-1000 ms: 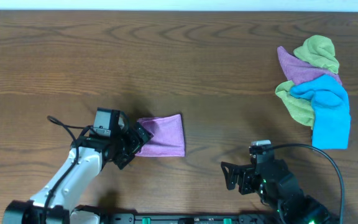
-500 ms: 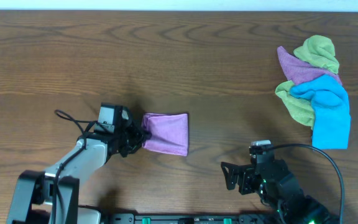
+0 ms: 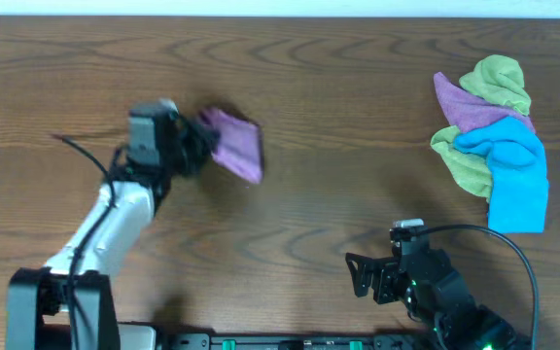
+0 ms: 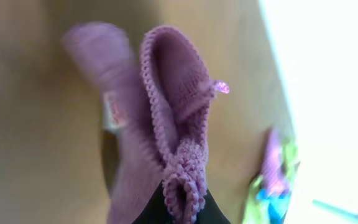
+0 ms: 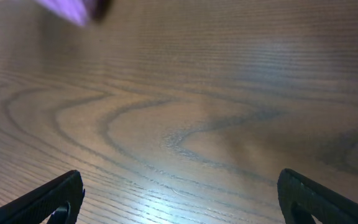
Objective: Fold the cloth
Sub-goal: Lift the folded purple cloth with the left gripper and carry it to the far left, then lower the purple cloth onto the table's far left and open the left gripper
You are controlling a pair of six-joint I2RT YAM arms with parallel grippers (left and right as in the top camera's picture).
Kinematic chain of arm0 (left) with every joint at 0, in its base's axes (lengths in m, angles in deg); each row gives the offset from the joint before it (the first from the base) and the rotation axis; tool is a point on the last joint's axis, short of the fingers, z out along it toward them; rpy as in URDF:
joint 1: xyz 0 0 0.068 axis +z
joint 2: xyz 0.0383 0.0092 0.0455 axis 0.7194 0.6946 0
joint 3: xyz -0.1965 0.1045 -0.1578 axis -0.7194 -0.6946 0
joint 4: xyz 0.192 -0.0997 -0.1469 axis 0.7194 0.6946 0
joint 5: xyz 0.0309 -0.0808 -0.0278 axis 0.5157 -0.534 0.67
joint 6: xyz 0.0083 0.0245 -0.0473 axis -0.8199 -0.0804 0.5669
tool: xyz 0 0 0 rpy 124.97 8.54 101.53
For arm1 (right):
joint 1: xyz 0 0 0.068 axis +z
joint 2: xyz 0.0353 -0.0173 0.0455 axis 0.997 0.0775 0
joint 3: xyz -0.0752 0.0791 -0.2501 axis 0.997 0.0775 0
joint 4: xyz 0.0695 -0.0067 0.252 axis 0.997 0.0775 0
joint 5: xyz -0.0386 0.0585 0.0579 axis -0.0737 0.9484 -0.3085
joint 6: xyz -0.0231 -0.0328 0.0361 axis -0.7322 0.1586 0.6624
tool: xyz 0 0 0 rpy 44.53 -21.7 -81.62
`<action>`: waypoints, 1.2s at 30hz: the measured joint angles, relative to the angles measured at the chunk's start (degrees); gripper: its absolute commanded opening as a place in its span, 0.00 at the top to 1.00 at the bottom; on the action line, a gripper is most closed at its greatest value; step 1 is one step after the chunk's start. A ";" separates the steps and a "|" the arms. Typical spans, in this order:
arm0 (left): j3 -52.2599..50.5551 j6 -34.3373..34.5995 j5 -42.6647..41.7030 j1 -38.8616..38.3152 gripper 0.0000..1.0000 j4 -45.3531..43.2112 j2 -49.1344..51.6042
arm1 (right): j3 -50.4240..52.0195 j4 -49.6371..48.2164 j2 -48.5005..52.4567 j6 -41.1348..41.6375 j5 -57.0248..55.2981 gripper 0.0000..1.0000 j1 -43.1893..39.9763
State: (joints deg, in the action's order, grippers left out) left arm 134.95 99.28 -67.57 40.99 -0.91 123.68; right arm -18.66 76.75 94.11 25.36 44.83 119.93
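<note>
The cloth [image 3: 235, 146], lilac and soft, hangs bunched and blurred off the table at the left middle. My left gripper [image 3: 194, 148] is shut on its left edge. In the left wrist view the cloth [image 4: 173, 93] rises as a doubled fold from the jaws [image 4: 182, 202], which pinch its stitched hem at the bottom of the frame. My right gripper [image 3: 361, 275] rests low near the table's front edge, right of centre. It is open [image 5: 179, 208], its dark fingertips [image 5: 55, 198] wide apart over bare wood with nothing between them.
A pile of cloths [image 3: 494, 136] lies at the far right: olive green, purple and a bright blue one [image 3: 515, 185]. The same pile [image 4: 272, 180] shows blurred in the left wrist view. The table [image 3: 338, 107] is dark wood grain.
My left gripper closed on the cloth's left edge, then lifted it and carried it back and left from its flat spot near the front. The right arm has not moved.
</note>
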 measured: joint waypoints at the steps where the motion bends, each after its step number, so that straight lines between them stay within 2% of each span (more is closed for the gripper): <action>1: 2.80 0.22 1.64 0.61 0.94 1.20 0.00 | 0.00 0.00 0.00 0.00 0.00 0.01 0.00; 4: 9.22 0.28 7.78 2.19 0.94 3.28 -0.02 | 0.00 0.00 0.00 0.00 0.02 0.01 0.00; 8: 11.91 0.28 15.85 3.67 0.94 2.78 0.04 | 0.00 0.00 0.00 0.00 0.00 0.01 0.00; 14: 13.44 0.31 23.26 5.44 0.94 -5.90 5.81 | 0.00 0.02 -0.02 0.00 0.04 0.01 0.00; 21: 18.32 0.46 24.96 6.71 0.94 -13.07 19.58 | 0.00 0.02 -0.02 0.00 0.00 0.01 0.00; 29: 31.43 0.42 25.24 8.87 0.94 -13.99 30.86 | 0.00 0.00 -0.02 0.00 0.02 0.01 0.00; 32: 32.74 0.39 25.24 9.75 0.94 -13.40 31.52 | 0.00 0.00 -0.02 0.00 0.02 0.01 0.00; 36: 32.98 0.39 26.10 10.12 0.94 -7.04 31.58 | 0.00 0.02 -0.02 0.00 0.00 0.01 0.00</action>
State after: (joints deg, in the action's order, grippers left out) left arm 167.93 99.68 -41.47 51.10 -7.95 155.26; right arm -18.66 76.78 94.09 25.36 44.83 119.93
